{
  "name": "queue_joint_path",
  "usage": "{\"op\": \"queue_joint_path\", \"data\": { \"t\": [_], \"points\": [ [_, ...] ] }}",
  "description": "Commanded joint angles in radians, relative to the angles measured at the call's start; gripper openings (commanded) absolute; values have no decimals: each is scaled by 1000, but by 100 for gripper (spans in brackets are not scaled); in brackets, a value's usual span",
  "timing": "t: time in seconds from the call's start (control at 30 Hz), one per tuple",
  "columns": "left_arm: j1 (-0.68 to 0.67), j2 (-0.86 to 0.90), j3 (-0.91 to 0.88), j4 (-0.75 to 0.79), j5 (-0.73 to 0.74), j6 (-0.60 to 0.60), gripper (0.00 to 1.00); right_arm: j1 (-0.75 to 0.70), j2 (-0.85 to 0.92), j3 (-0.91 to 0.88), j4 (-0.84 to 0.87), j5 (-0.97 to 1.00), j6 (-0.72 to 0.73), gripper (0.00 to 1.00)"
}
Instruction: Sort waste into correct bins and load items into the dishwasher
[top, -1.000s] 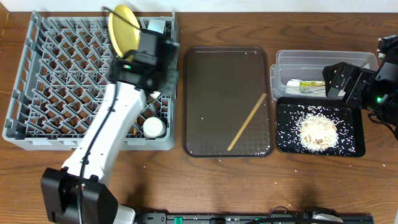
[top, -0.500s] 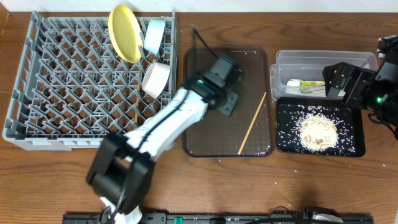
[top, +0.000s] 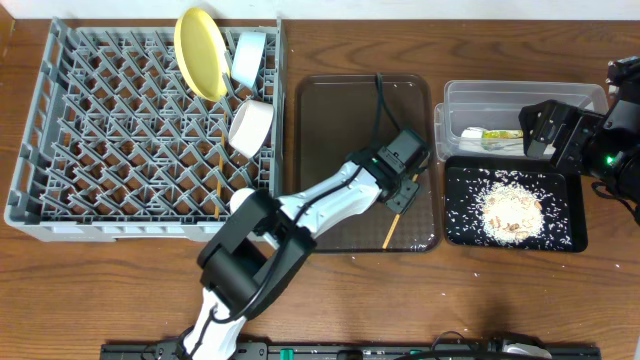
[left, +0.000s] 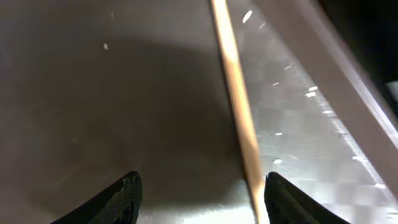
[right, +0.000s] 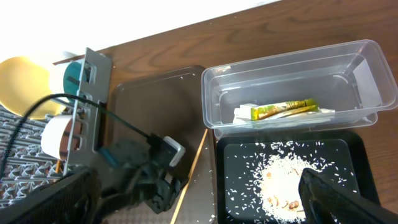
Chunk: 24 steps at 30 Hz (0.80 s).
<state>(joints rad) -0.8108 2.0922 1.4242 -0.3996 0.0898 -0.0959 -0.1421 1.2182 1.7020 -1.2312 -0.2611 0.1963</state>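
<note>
The left tool (left: 202, 183) stood wide open above the flat dark brown tray (left: 93, 93). A thin wooden chopstick (left: 239, 106) lay ungripped between its fingers (left: 121, 202).

Chopstick (left: 237, 102) on tray (top: 340, 130), likely near rim

Chopstick (left: 238, 112): pale, smooth wood. Brown tray (top: 340, 130) beneath it: semi-glossy plastic. Tub (right: 280, 78) right of the brown tray: clear plastic. Rack (top: 110, 130): matt grey plastic. Tabletop (top: 500, 290): grained wood.

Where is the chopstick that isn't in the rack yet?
Overhead, the chopstick lies on the brown tray near its right edge, beside the black tray, with the left gripper open right above it.
</note>
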Motion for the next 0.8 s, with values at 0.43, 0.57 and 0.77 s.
{"op": "queue_joint_path", "data": {
  "t": [0.43, 0.57, 0.77],
  "points": [
    [-68, 6, -2, -34, -52, 16, 56, -8, -1, 3, 0, 3, -11, 99],
    [-71, 6, -2, -67, -74, 14, 55, -8, -1, 3, 0, 3, -11, 99],
    [-72, 5, 40, -121, -96, -1, 50, -8, -1, 3, 0, 3, -11, 99]
  ]
}}
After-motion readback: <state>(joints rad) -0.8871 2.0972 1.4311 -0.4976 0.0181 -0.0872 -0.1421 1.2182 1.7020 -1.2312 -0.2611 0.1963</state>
